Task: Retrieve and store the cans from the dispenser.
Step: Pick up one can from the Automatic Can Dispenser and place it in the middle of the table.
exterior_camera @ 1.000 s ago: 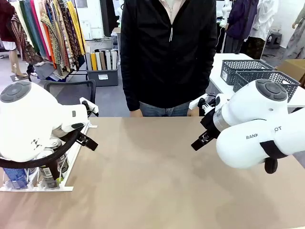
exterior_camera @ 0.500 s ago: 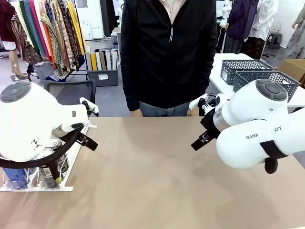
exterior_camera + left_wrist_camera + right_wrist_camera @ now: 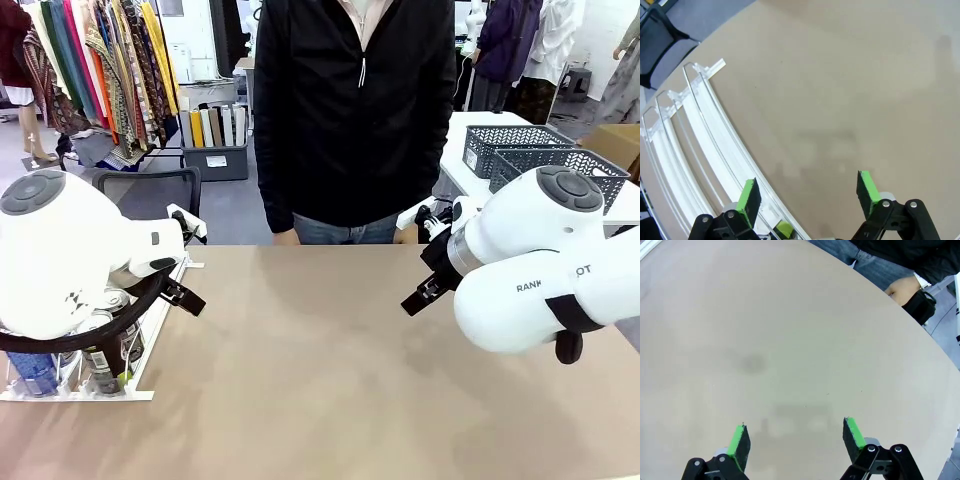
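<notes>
The dispenser (image 3: 150,352) is a flat white rack at the table's left edge, mostly covered by my left arm. Under that arm stand cans: a blue one (image 3: 35,372) and a dark one (image 3: 100,368), with silver tops behind them. In the left wrist view the dispenser's rails (image 3: 695,135) curve along the left, their lanes bare. My left gripper (image 3: 808,194) hangs open above the table, beside the rack's right rail. My right gripper (image 3: 796,440) is open too, above bare tabletop, with nothing between its fingers.
A person in a black jacket (image 3: 355,110) stands at the far edge, one hand (image 3: 901,288) resting by the table. Two grey lattice baskets (image 3: 530,145) sit on a side table at the back right. The tan tabletop (image 3: 300,380) stretches between my arms.
</notes>
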Robot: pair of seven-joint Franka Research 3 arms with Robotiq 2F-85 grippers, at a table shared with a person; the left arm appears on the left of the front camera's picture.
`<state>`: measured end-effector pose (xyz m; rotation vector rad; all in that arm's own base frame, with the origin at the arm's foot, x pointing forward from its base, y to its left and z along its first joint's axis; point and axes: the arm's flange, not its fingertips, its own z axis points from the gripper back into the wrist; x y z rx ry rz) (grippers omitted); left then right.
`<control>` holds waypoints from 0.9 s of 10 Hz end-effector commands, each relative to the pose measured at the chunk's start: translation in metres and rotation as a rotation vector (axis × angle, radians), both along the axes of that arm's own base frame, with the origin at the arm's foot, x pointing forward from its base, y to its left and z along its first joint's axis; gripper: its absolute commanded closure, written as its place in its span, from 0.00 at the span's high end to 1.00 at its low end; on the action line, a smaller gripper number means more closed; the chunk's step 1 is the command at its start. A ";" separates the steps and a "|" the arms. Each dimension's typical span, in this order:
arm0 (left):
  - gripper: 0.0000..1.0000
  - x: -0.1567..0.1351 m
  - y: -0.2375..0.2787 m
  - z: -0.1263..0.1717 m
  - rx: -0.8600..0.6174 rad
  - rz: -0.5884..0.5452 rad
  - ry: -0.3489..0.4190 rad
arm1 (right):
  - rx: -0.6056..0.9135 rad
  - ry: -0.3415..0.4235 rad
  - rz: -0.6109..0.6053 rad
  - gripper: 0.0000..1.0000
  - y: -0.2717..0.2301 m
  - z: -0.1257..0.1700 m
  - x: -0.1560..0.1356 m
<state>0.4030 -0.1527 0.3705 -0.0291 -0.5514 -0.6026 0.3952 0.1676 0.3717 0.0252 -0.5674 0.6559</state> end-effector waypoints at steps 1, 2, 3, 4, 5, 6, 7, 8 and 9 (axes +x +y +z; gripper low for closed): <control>1.00 0.000 0.001 0.000 0.000 0.002 0.000 | 0.000 0.000 0.000 1.00 0.000 0.000 0.000; 1.00 0.000 0.001 0.000 0.000 0.002 0.000 | 0.000 0.000 0.000 1.00 0.000 0.000 0.000; 1.00 0.000 0.001 0.000 0.000 0.002 0.000 | 0.000 0.000 0.000 1.00 0.000 0.000 0.000; 1.00 0.000 0.000 0.000 0.000 0.000 0.000 | 0.000 0.000 0.000 1.00 0.000 0.000 0.000; 1.00 -0.008 0.002 0.016 -0.053 -0.088 0.148 | 0.056 0.168 0.029 1.00 -0.008 0.010 -0.008; 1.00 -0.016 -0.003 0.045 -0.254 -0.070 0.346 | 0.236 0.278 -0.134 1.00 -0.017 0.037 -0.010; 1.00 -0.022 -0.004 0.070 -0.386 -0.045 0.441 | 0.442 0.366 -0.102 1.00 -0.031 0.062 -0.018; 1.00 -0.028 0.003 0.092 -0.551 -0.084 0.551 | 0.611 0.428 -0.095 1.00 -0.050 0.087 -0.027; 1.00 -0.034 0.021 0.115 -0.705 -0.117 0.593 | 0.800 0.481 -0.035 1.00 -0.075 0.109 -0.040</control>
